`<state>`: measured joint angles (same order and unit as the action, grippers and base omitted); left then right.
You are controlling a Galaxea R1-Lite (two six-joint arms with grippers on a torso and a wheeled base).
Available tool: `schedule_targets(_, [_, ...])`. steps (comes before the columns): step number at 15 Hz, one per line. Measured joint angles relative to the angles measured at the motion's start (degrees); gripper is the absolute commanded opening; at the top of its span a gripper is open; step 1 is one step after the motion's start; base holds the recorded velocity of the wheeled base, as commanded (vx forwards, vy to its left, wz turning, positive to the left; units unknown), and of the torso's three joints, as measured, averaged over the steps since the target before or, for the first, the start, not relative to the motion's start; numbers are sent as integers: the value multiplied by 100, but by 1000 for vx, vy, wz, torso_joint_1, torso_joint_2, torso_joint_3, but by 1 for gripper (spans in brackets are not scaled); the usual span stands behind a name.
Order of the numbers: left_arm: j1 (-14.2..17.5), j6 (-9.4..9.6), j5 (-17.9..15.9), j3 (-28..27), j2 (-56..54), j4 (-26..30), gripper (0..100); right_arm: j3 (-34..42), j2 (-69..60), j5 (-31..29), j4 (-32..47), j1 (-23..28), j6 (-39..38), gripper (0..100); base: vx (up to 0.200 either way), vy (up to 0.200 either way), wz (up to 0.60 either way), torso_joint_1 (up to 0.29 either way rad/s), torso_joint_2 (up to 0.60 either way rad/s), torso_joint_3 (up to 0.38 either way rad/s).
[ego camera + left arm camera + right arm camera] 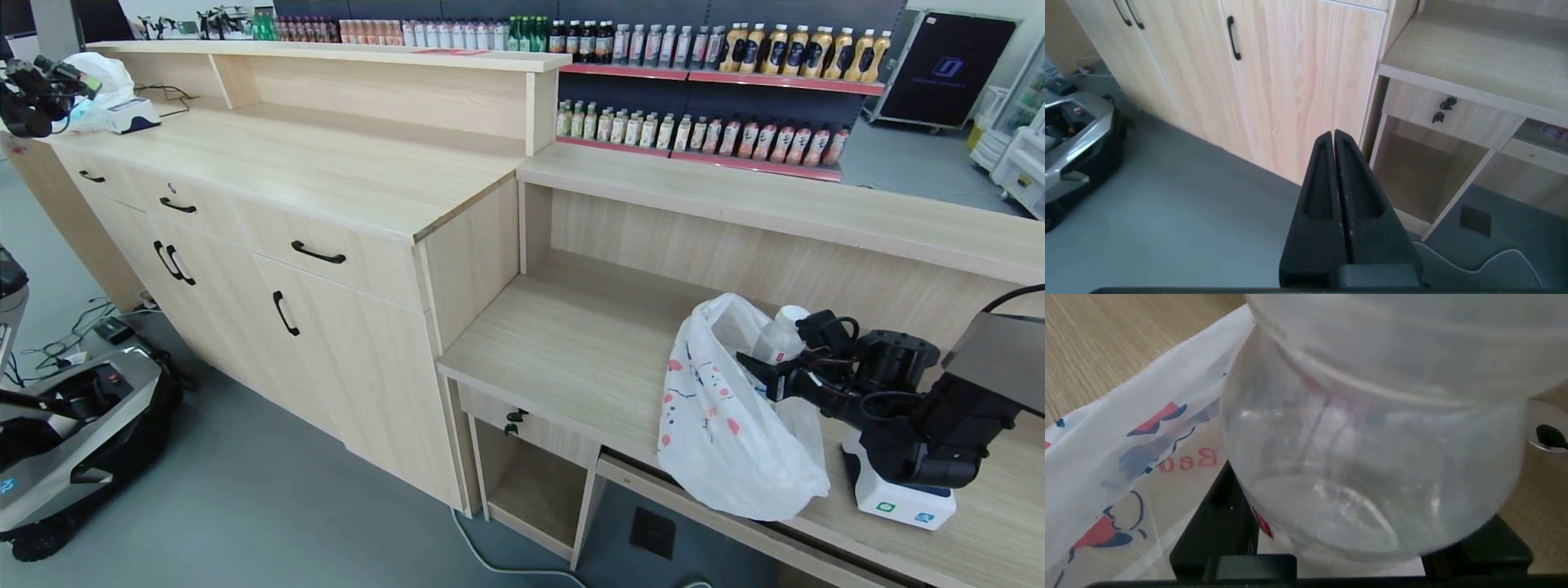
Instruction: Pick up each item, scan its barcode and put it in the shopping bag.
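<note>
A: Where is the clear bottle (780,336)?
B: Lower right of the head view, pinched by the right gripper (771,369) at the mouth of the white shopping bag (727,441), which lies on the low wooden counter (563,343).
A: And the left gripper (1334,147)?
B: Pressed together, over the grey floor (1192,188) beside the cabinet doors (1290,73).

clear bottle (780,336), at white shopping bag (727,445) mouth

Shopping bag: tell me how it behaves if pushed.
Probably floppy: the shopping bag is thin, crumpled, sagging plastic. Likely light, so a push would drag it. It lies at the front edge of the counter and might slip off.
</note>
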<state>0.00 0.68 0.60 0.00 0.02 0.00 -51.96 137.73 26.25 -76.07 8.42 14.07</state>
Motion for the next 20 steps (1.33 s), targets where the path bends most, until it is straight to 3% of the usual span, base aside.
schedule_targets(3, [0, 0, -2, 0, 0, 0, 0, 30, -60, 152, 107, 55, 21, 100, 0, 0, 0, 0, 0, 0])
schedule_targets(8, [0, 2, -2, 0, 0, 0, 0, 306, -1012, 187, 962, 124, 7, 100, 0, 0, 0, 0, 0, 0])
schedule_targets(13, [0, 0, 0, 0, 0, 0, 0, 1375, -3382, 2, 2349, 478, 62, 100, 0, 0, 0, 0, 0, 0])
schedule_targets(15, [0, 2, 0, 0, 0, 0, 0, 1671, -4424, -564, 3066, 701, 106, 100, 0, 0, 0, 0, 0, 0])
schedule_targets(17, [0, 0, 0, 0, 0, 0, 0, 1866, -5235, -1626, 3617, 909, 145, 100, 0, 0, -600, 2, 2, 2])
schedule_targets(20, [0, 2, 0, 0, 0, 0, 0, 1924, -5862, -2382, 3699, 1156, 148, 100, 0, 0, -600, -1, 1, 1])
